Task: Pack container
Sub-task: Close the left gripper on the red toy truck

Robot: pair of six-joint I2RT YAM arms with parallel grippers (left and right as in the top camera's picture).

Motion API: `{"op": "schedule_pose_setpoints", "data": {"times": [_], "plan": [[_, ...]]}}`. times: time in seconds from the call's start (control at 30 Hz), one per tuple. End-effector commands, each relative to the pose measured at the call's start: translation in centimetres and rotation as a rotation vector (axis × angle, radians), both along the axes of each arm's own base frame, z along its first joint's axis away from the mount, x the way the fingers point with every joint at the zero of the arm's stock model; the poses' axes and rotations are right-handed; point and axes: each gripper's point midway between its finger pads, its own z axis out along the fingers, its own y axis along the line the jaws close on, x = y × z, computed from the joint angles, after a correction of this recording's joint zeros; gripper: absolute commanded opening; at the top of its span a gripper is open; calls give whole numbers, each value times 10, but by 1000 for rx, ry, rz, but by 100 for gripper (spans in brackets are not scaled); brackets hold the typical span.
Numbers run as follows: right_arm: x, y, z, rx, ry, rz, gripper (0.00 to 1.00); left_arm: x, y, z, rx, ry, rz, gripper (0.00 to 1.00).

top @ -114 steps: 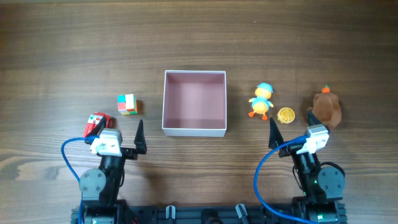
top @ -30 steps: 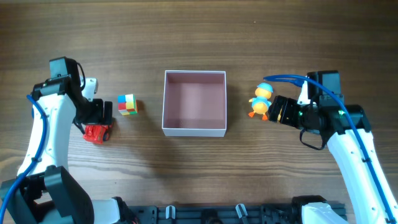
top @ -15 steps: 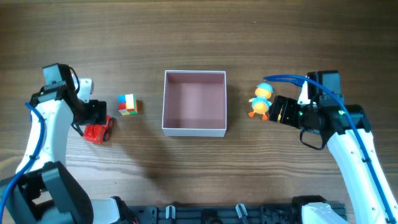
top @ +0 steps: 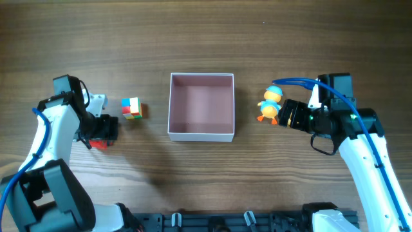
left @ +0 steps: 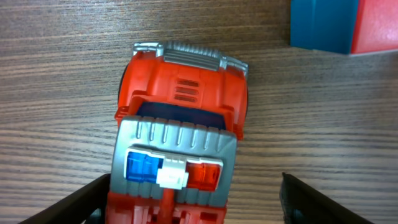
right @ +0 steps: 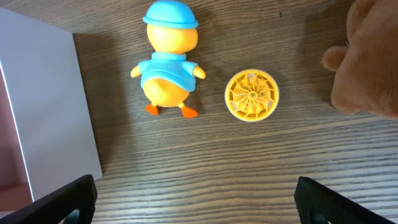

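Left gripper (left: pixel 196 202), spread, straddles red truck (left: pixel 180 124), near end cut off. Right gripper (right: pixel 199 202), spread; brown toy (right: pixel 373 56) ahead-right, cropped. Wood-grain table (left: pixel 62 62).

Soft, even light falls from above on the bench (top: pixel 206 38), bright and without glare; the container (top: pixel 201 135) throws only a faint, diffuse shadow along its near wall. Both wrist views are sharp on the wood grain; the red toy truck (left: pixel 177 124) carries a mild sheen on its plastic; the fingers (left: pixel 71 206) at the lower corners are dark and soft-edged.
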Motion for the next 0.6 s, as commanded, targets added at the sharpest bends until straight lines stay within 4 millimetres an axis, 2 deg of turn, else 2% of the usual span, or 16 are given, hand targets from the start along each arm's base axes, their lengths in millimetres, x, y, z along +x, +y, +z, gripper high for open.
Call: {"op": "schedule_pose_setpoints", "data": {"times": [0.0, 0.23, 0.37, 0.5, 0.57], "plan": [[4, -2, 3, -23, -13, 13, 100, -2, -1, -4, -11, 9, -12, 71], [4, -2, 3, -22, -12, 13, 100, -1, -1, -4, -11, 6, -11, 51], [4, -2, 3, -22, -13, 13, 100, 0, 0, -4, -10, 3, -11, 45], [4, -2, 3, -22, -13, 13, 100, 0, 0, -4, -9, 2, -11, 35], [4, -2, 3, -22, -13, 13, 100, 0, 0, -4, -9, 2, -11, 25]]}}
